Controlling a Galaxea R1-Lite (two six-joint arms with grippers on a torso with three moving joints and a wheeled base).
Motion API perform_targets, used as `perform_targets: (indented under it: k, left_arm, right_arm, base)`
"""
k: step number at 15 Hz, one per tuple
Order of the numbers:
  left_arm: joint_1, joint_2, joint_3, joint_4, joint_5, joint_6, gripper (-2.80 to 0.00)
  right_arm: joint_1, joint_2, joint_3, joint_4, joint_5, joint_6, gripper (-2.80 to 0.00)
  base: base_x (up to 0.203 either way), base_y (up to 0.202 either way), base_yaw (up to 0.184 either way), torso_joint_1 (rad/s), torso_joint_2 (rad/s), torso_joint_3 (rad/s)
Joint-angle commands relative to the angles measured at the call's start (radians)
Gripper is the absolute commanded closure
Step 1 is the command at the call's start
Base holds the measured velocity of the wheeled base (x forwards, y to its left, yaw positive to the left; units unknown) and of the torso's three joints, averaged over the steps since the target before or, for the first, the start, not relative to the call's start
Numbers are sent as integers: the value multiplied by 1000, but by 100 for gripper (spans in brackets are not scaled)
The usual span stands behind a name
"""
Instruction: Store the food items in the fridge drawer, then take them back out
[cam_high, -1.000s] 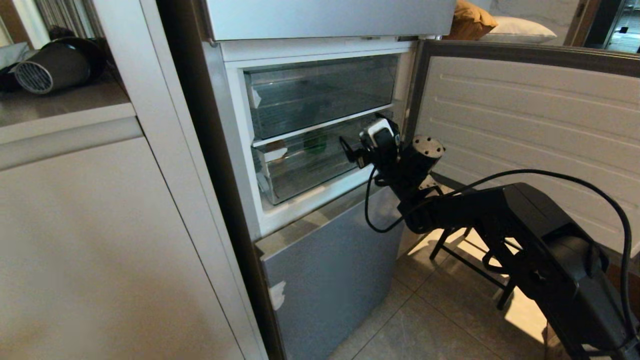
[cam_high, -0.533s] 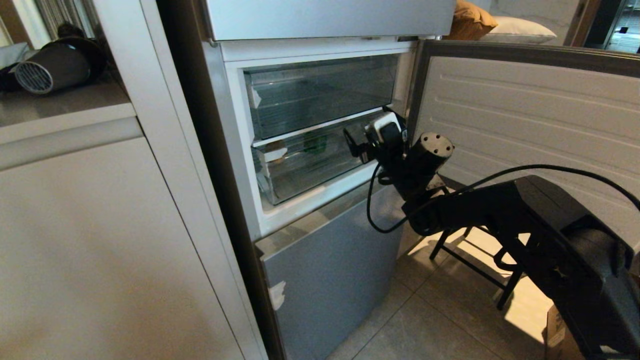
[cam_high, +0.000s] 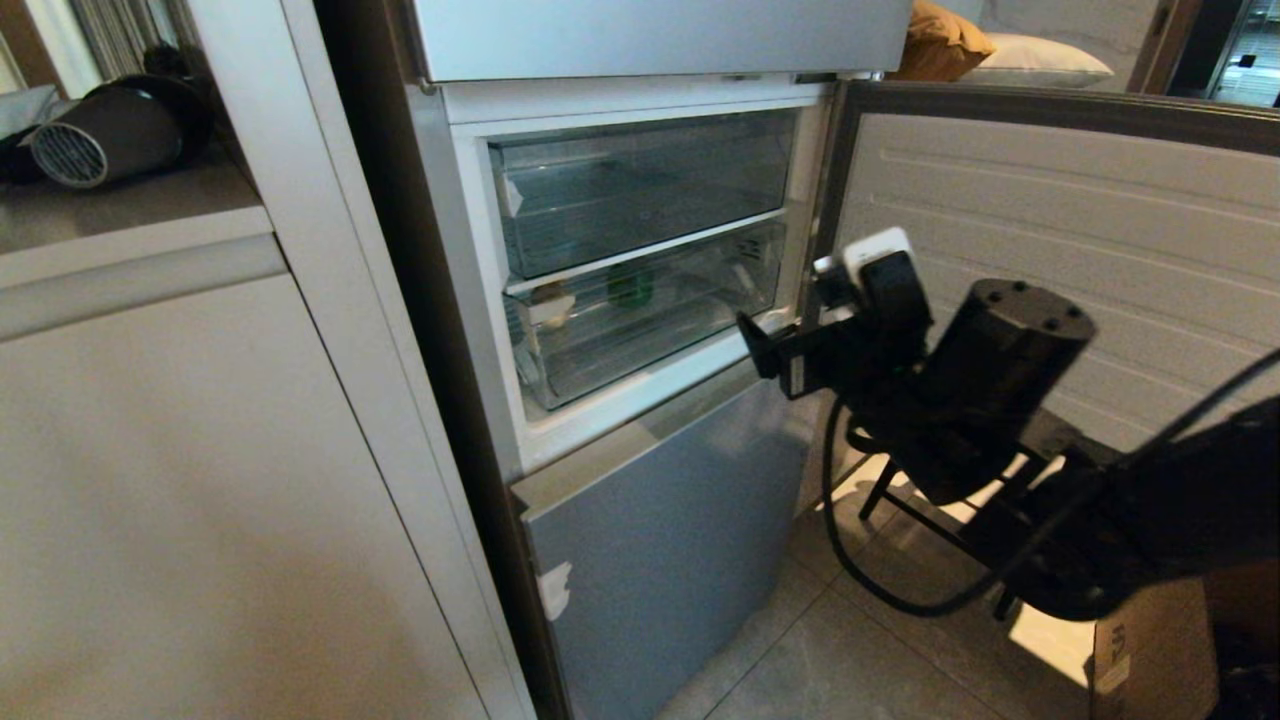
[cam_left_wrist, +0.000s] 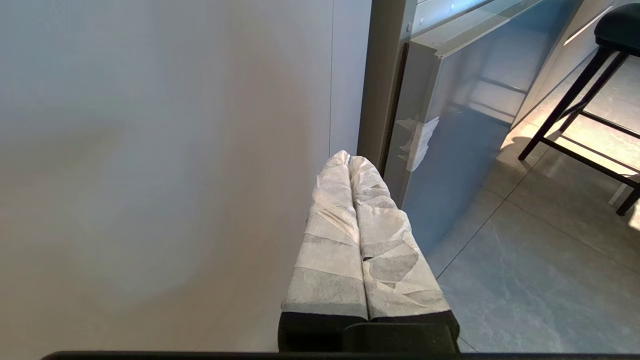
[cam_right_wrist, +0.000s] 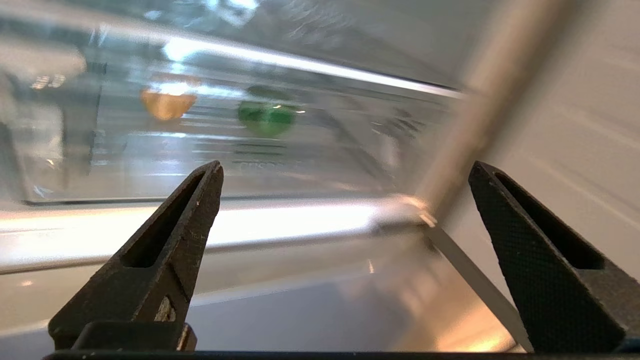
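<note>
Since the fridge drawer (cam_high: 640, 320) is stiff, slick clear plastic, its thick front lip suits the wide-open, empty right pincer (cam_right_wrist: 345, 220) — the bell pepper (cam_right_wrist: 265, 117) inside looks glossy.

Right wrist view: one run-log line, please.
right hand: open, empty, outside clear plastic fridge drawer | green pepper, tan potato: inside drawer

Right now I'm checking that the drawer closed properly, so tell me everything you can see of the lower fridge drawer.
The fridge drawer is a wide, shallow tray of clear plastic with a ridged floor and a thick front lip. It sits pushed into the lower slot of the open fridge, under a second clear drawer. Through its front show a green pepper and a tan potato-like lump. The right gripper hangs open just outside its right front corner, touching nothing.
</note>
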Motion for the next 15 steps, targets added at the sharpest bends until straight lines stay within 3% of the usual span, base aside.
perform_targets:
  k: [1,3,5,15]
  left_arm:
    - [0,0,1,0,0,0,0]
    - [0,0,1,0,0,0,0]
    - [0,0,0,0,0,0,0]
    - [0,0,1,0,0,0,0]
  right_arm:
    - [40,-264,179,-8,-72,17,-280]
    - [86,-407,322,-12,-198,54,-280]
    - [131,-494,388,-14,-325,145,-280]
    - [137,-546,512,-13,-333,165,-280]
  base:
    - [0,0,0,0,0,0]
    - [0,0,0,0,0,0]
    - [0,0,0,0,0,0]
    - [0,0,0,0,0,0]
